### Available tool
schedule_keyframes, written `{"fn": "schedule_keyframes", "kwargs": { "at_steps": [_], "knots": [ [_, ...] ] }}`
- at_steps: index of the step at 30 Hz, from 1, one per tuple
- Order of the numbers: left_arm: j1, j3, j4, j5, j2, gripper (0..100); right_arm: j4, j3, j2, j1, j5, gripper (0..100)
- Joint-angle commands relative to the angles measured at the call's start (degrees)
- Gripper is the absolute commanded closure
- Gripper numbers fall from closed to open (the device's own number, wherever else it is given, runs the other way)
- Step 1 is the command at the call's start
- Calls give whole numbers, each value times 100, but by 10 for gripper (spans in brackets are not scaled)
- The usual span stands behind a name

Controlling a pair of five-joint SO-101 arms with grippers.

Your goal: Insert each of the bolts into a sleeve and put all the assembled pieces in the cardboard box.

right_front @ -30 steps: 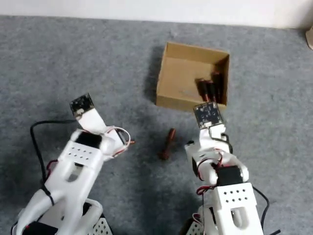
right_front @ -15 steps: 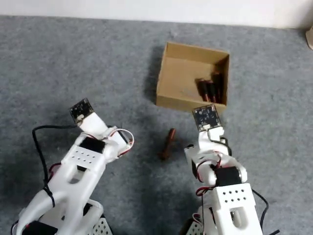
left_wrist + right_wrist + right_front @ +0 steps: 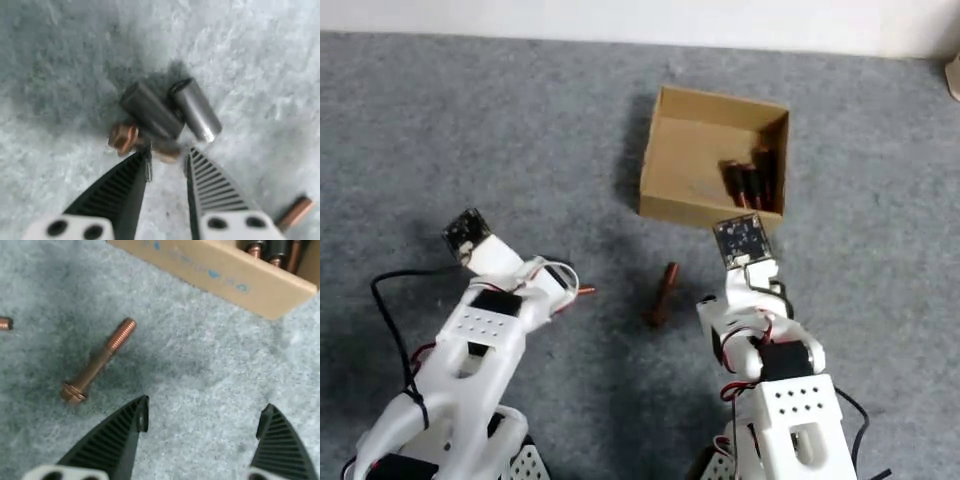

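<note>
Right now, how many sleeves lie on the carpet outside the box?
2. A darker sleeve and a greyer sleeve lie side by side just ahead of the left gripper; arms may hide others.

The grey, felt-like table covering carries an open cardboard box at the far side, right of centre. Just near of the box, a loose copper bolt lies flat, its threaded end toward the box and its head toward the near edge. Left of it, the tip of a second bolt shows. Farther left, a dark sleeve and a grey sleeve lie side by side, with a copper hex head against the dark one.
</note>
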Motion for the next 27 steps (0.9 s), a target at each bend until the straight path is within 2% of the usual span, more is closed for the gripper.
{"fn": "schedule_keyframes", "kwargs": {
  "at_steps": [1, 5, 11, 19, 27],
  "knots": [
    [-127, -22, -220, 35, 13, 880, -171, -4, -57, 40, 79, 678],
    [-127, -22, -18, 35, 57, 880, -171, -4, -57, 40, 79, 678],
    [-127, -374, 44, 18, 840, 880, -171, -4, -57, 40, 79, 678],
    [215, -1209, 1433, 44, 1121, 880, -171, -4, -57, 40, 79, 678],
    [251, -1490, 1512, 44, 884, 880, -426, 180, -57, 40, 79, 678]
  ]
}}
